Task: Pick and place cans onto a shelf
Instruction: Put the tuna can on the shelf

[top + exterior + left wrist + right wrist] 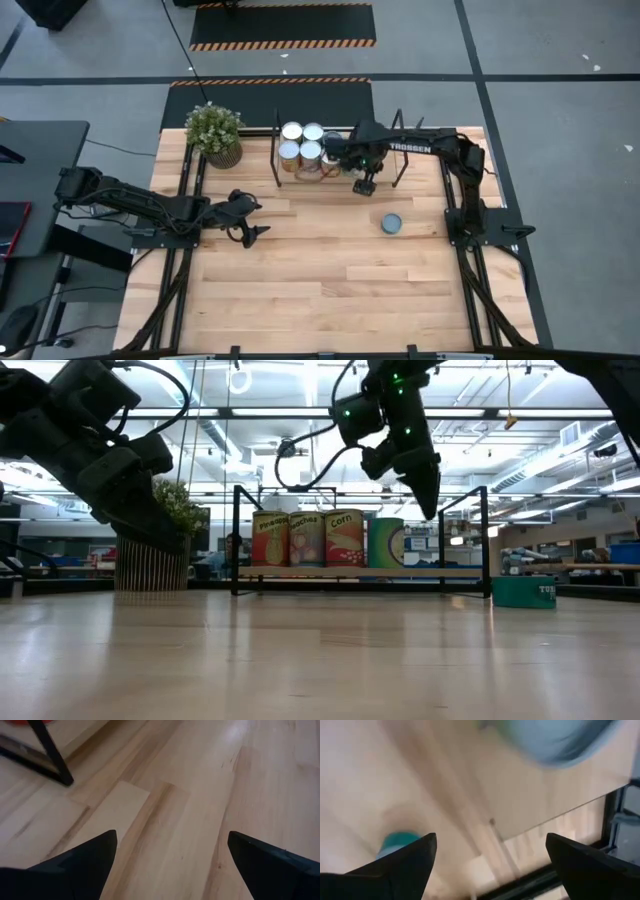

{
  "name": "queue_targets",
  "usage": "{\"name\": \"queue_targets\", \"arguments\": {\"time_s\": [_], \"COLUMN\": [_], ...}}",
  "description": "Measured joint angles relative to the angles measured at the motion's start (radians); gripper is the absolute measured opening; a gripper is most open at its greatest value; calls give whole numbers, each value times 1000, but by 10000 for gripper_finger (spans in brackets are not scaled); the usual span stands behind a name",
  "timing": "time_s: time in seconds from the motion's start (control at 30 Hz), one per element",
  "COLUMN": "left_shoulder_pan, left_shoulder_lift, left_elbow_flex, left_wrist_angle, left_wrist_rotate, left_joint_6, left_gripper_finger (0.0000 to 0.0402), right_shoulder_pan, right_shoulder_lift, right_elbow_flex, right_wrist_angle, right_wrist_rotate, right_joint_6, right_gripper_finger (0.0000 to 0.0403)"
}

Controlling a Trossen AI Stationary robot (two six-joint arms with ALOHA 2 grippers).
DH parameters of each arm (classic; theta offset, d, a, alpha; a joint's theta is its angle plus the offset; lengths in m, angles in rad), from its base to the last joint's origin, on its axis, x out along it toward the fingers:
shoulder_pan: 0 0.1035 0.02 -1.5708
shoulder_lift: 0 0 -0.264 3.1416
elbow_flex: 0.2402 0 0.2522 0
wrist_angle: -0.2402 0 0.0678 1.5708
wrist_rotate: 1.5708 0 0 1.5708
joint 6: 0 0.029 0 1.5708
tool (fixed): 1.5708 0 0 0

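Note:
The shelf [395, 176] stands at the table's far side, a light board between black frames. Several cans stand upright on it: tan-labelled ones [300, 142] at its left and a teal-green one [386, 543] beside them. One low teal can [391, 222] rests on its base on the table, nearer than the shelf's right end. My right gripper [364, 184] hangs open above the shelf's near edge, pointing steeply down, with nothing between its fingers [490, 840]. My left gripper [250, 226] is open over bare table at the left [172, 837].
A potted green plant [215, 133] stands left of the shelf at the far edge. The shelf's black uprights [236, 540] rise at both ends. Bare wood spreads over the table's middle and near side [330, 290].

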Motion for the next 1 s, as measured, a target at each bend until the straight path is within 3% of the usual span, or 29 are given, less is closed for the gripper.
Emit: {"name": "queue_targets", "arguments": {"time_s": [0.1, 0.27, 0.53, 0.83, 1.0], "left_shoulder_pan": [-9, -11, -11, -11, -11], "left_shoulder_lift": [0, 0, 0, 0, 0], "left_elbow_flex": [0, 0, 0, 0, 0], "left_wrist_angle": [-23, -26, -25, -25, -25], "left_wrist_rotate": [0, 0, 0, 0, 0], "left_joint_6": [-21, -17, -36, -41, -35], "left_gripper_finger": [387, 387, 387, 387, 387], "right_shoulder_pan": [67, 165, 249, 293, 290], "right_shoulder_lift": [-14, -60, -186, -254, -254], "right_elbow_flex": [-38, -171, -485, -710, -787], "right_wrist_angle": [10, 169, 446, 626, 639], "right_wrist_rotate": [0, -5, -137, -121, -88], "right_joint_6": [9, -11, 59, 73, 64], "right_gripper_finger": [382, 381, 380, 381, 381]}}
